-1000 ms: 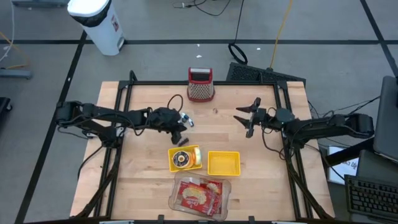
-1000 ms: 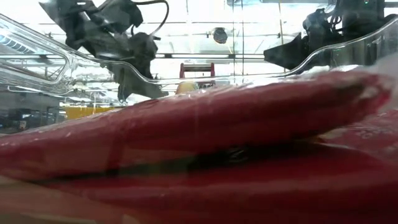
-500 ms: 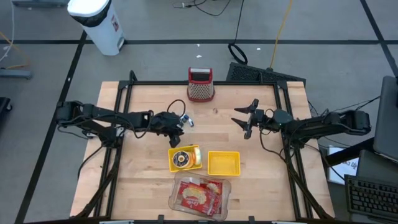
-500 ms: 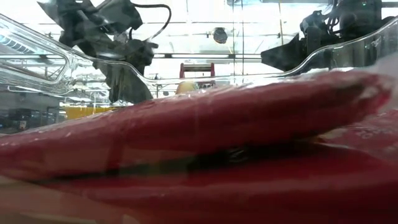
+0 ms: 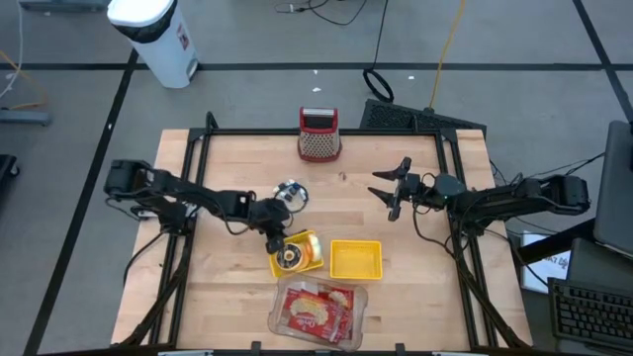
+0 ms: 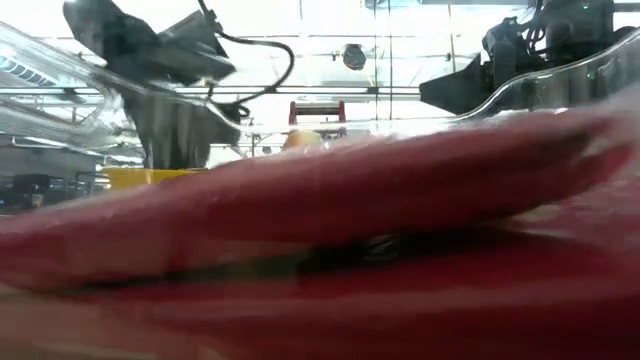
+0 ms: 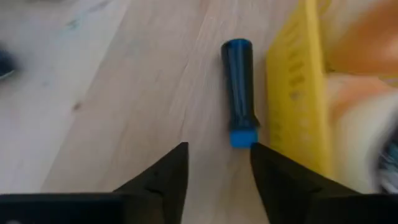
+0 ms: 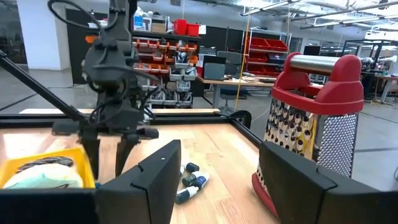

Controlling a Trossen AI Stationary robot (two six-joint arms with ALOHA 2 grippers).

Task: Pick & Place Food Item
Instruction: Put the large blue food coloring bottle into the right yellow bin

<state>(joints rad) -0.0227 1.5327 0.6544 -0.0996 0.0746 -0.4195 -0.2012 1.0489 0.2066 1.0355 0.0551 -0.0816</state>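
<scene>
Since the earlier frames the left arm has swung away from the small objects (image 5: 290,193) near the table's middle and has come down toward the front. Its left gripper (image 5: 274,240) now points steeply down just beside the yellow tray (image 5: 311,248) that holds the round food item (image 5: 289,256). Its fingers were closed before; now they stand partly apart with nothing between them.

In the left wrist view, a small blue marker (image 7: 240,93) lies on the wood directly ahead of the fingertips, and the tray's yellow wall is just beside it. I judge that the gripper is preparing to pick something here, but I cannot tell whether the target is the marker or the food in the tray.

The right gripper (image 5: 390,192) waits well apart, over the right half of the table, with its fingers partly open and empty. Beyond it, in its wrist view, stands the red grater (image 8: 313,124).

Further from the left gripper, past the tray, are an empty yellow bin (image 5: 355,259) and a clear pack of red-wrapped food (image 5: 318,312). The print on that pack and on the round item is too small to read.
</scene>
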